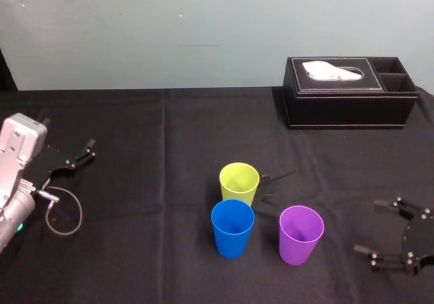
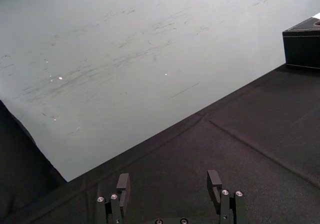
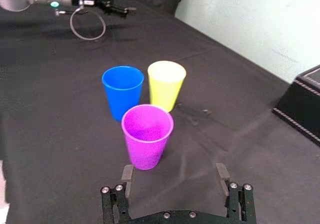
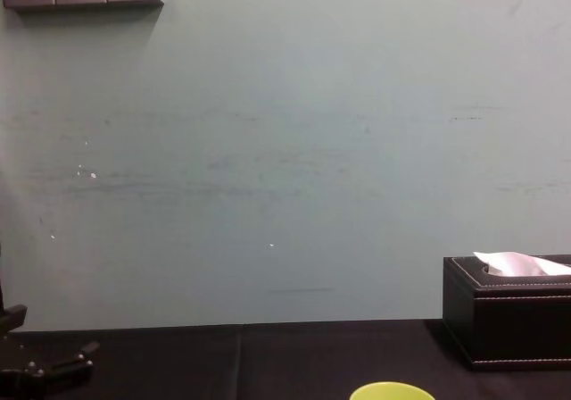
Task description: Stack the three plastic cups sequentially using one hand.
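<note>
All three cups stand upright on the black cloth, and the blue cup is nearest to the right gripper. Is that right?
One thing is wrong: nearest the right gripper is the purple cup, not the blue cup, as the head view shows. All three, with the yellow-green cup, do stand upright on the black cloth.

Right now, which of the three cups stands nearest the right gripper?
The purple cup, just in front of the open right gripper; the blue cup and the yellow-green cup stand beyond it, toward the robot's left.
</note>
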